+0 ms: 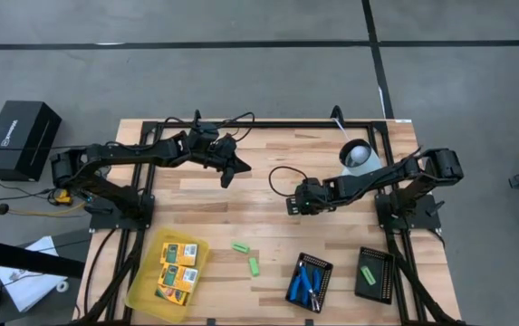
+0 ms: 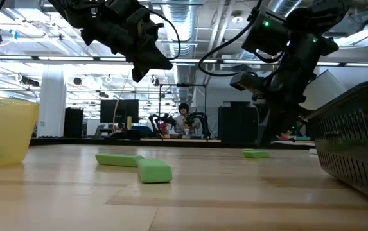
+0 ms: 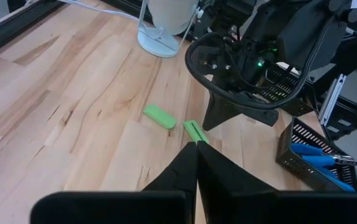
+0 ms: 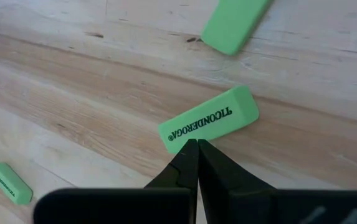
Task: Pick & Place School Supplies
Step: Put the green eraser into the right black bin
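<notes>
A: Where do your grippers stand?
B: My left gripper [image 1: 226, 174] hangs above the far half of the tabletop, just left of centre, fingers together, holding nothing. My right gripper [image 1: 292, 201] hangs near the centre, fingers likewise pressed together and empty.

A: And the supplies?
B: Two green erasers [image 1: 241, 246] lie on bare wood at near centre. The yellow packs [image 1: 177, 265] sit in the yellow tray [image 1: 140, 290], near left. The blue-handled tools [image 1: 306, 282] fill one black tray [image 1: 321, 268]; another eraser lies in the right black tray [image 1: 381, 258].
</notes>
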Controlling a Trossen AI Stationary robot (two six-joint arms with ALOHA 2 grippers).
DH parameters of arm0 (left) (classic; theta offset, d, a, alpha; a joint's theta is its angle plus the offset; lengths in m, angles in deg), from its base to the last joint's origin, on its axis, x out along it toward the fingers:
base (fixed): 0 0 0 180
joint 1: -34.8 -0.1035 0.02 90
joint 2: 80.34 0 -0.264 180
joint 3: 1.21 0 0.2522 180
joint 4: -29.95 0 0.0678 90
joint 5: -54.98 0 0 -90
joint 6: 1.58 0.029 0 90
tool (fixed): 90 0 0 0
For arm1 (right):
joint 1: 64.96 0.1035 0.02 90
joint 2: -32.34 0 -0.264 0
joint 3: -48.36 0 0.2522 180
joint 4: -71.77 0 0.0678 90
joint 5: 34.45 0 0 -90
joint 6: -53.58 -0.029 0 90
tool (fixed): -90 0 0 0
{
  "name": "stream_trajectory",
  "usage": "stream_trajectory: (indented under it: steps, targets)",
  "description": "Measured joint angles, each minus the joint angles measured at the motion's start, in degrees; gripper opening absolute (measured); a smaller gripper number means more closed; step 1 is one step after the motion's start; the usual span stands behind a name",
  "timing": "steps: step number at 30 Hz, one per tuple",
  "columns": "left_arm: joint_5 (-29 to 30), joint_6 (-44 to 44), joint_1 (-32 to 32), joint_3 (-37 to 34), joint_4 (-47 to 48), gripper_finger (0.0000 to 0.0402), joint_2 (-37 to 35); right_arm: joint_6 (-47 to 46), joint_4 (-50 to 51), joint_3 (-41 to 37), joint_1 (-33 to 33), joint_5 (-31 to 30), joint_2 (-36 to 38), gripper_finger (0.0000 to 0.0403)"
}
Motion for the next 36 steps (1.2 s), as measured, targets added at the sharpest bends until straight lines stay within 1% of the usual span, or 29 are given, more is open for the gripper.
stream_trajectory:
  steps: [12, 16, 26, 31, 36]
  targets:
    - [-0.01, 0.02, 0.00, 0.00, 0.10, 0.0001, 0.00, -0.02, 0.09, 0.00, 0.01, -0.15, 0.02, 0.0000]
    - [-0.01, 0.02, 0.00, 0.00, 0.11, 0.0001, 0.00, -0.02, 0.27, 0.00, -0.09, -1.02, 0.02, 0.0000]
    - [-0.03, 0.02, 0.00, 0.00, 0.11, 0.0001, 0.00, 0.90, 0.30, -0.02, -1.62, -1.29, -0.11, 0.0000]
    - [-0.05, 0.03, 0.00, -0.01, 0.07, 0.0001, 0.00, 1.11, -2.96, 0.20, -1.61, 0.68, -3.56, 0.0000]
    - [-0.31, 0.04, 0.00, -1.42, 0.25, 0.0001, -0.04, -0.07, -6.40, 0.15, -0.96, 0.89, -5.25, 0.0000]
